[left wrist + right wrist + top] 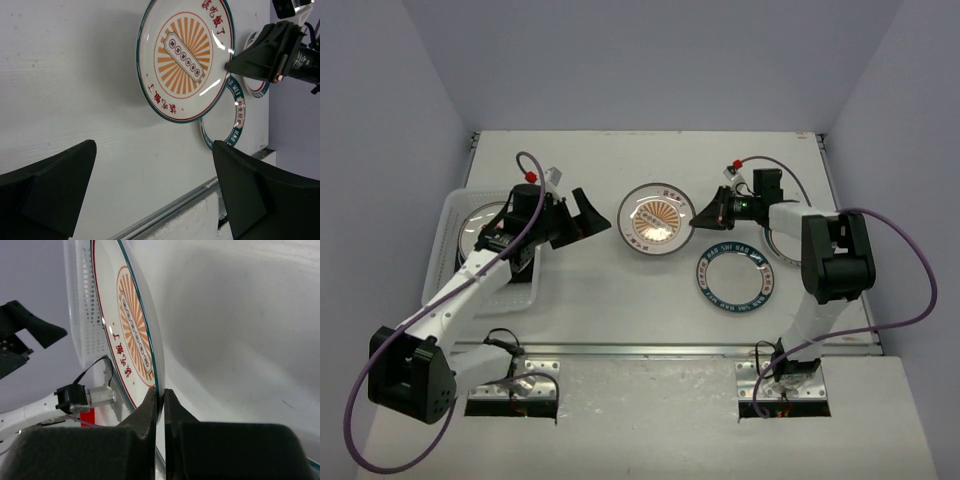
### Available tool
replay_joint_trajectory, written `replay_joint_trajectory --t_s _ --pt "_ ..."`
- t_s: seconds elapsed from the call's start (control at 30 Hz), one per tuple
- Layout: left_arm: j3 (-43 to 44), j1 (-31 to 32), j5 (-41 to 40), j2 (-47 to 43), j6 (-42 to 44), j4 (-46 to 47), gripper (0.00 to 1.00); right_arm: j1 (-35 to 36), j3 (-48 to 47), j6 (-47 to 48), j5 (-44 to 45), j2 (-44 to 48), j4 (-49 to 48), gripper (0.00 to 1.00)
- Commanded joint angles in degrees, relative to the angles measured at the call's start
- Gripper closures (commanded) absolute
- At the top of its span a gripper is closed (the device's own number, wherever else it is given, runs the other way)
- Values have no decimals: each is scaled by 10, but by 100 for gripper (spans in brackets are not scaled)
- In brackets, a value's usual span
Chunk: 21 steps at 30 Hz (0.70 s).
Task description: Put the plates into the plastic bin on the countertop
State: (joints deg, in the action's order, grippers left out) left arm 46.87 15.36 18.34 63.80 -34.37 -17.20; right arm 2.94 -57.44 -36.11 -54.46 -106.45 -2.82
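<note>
Top view: the plastic bin (445, 262) sits at the left of the countertop (620, 295). 1 round white plate (478, 222) lies in it, mostly hidden by the left arm. The left gripper (591, 215) hangs just right of the bin with its fingers apart and nothing between them. The right gripper (699, 214) is clamped on the right rim of the orange sunburst plate (655, 220) at mid-table. The blue-band plate (735, 277) lies flat in front of the right arm; its white lettering is too small to read. 1 more plate (778, 245) is partly under the right arm.

Left wrist: the left fingers (50, 192) are spread wide over bare countertop (75, 75). The sunburst plate (182, 55) shows a green rim, orange rays, a central bar with 6 dots and red Chinese characters. The right gripper (231, 64) pinches its edge. The banded plate (236, 122) peeks out behind it, with light characters on the band. A red-rimmed plate (257, 87) lies further back.

Right wrist: the right gripper (159, 395) is closed on the sunburst plate (127, 325) rim, seen edge-on and tilted, with red characters visible. The mesh wall of the bin (82, 305) and the left gripper (27, 332) are beyond it.
</note>
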Motion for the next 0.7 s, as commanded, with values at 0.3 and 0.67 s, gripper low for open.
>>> replay_joint_trajectory --t_s 0.3,0.67 --pt "-3 44 14 139 -33 193 7 24 61 -133 -120 99 -189 100" --pt "15 48 13 139 -53 219 100 50 91 -157 -124 105 -237 100"
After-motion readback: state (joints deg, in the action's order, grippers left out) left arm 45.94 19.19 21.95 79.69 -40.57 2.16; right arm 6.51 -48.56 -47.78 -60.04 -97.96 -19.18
